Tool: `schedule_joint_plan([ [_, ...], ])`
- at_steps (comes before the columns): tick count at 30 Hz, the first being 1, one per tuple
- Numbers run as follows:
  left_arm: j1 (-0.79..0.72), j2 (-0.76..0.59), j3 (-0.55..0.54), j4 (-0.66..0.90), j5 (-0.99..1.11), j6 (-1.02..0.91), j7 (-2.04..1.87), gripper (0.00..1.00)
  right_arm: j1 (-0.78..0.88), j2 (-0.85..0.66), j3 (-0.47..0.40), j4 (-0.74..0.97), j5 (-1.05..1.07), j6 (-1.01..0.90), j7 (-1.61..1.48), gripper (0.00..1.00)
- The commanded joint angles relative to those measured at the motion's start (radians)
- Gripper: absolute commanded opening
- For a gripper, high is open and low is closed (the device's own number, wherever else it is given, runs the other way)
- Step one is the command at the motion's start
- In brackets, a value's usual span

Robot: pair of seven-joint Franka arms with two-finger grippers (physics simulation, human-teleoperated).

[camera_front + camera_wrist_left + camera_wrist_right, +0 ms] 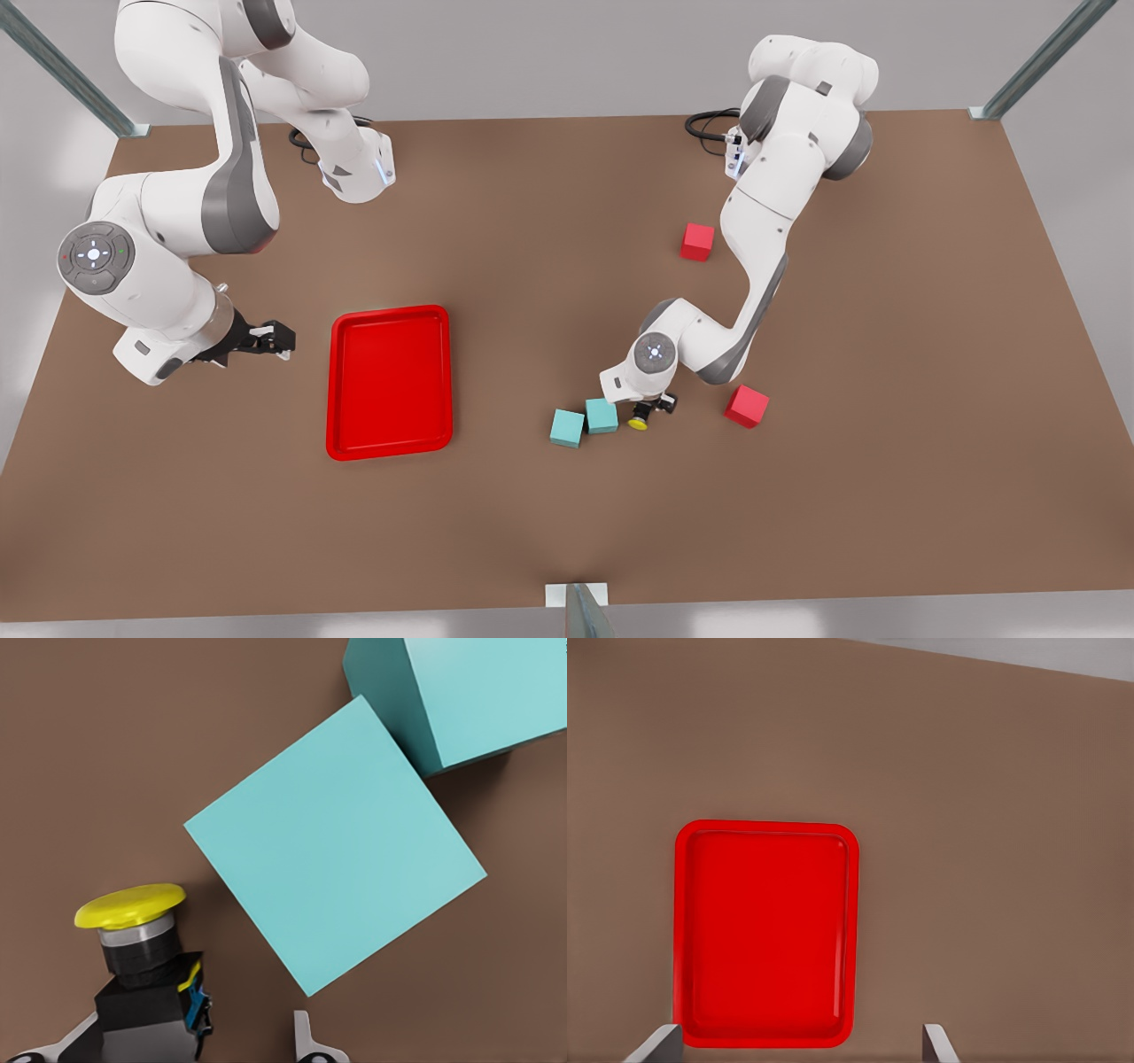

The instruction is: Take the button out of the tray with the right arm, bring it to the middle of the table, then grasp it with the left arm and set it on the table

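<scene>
Left gripper (654,409) sits low, spread around the button (638,423) beside 2 teal cubes (585,421); right gripper (270,338) waits spread by the emptied tray (390,447).

One button (639,422), one tray (390,382), two teal cubes (567,428), two red cubes (747,406), two arms (753,257).

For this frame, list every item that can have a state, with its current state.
button: out of the tray, on its side on the table beside the teal cubes
tray: nothing in it
left end effector: open, low at the button
right end effector: open, holding nothing, waiting beside the tray
teal cubes: on the table, touching each other
red cubes: on the table, apart
</scene>
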Motion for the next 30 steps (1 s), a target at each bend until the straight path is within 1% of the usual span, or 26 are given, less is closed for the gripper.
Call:
schedule_joint_plan([
  [1, 0.000, -0.001, 0.000, 0.002, -0.003, 0.003, 0.063, 0.95, 0.000, -0.001, 0.000, 0.000, 0.001, 0.000, -0.001, 1.00],
  [2, 0.000, -0.001, 0.000, 0.002, -0.003, 0.003, 0.063, 0.88, 0.000, -0.001, 0.000, 0.000, 0.001, 0.000, -0.001, 1.00],
  [5, -0.001, -0.001, 0.000, 0.002, -0.003, 0.003, 0.063, 0.77, 0.000, -0.001, 0.000, 0.000, 0.001, 0.000, -0.001, 1.00],
  [6, -0.001, -0.001, 0.000, 0.002, -0.003, 0.003, 0.063, 0.76, 0.000, -0.001, 0.000, 0.000, 0.001, 0.000, -0.001, 1.00],
  [10, -0.001, -0.001, 0.000, 0.002, -0.003, 0.003, 0.063, 0.65, 0.000, -0.001, 0.000, 0.000, 0.001, 0.000, -0.001, 1.00],
  [15, -0.001, -0.001, 0.000, 0.002, -0.003, 0.002, 0.062, 0.61, 0.000, -0.001, 0.000, 0.000, 0.001, 0.000, -0.001, 1.00],
  [30, -0.003, -0.005, 0.000, 0.012, -0.005, 0.000, 0.032, 0.59, 0.000, -0.001, 0.000, 0.000, 0.001, 0.000, -0.001, 1.00],
])
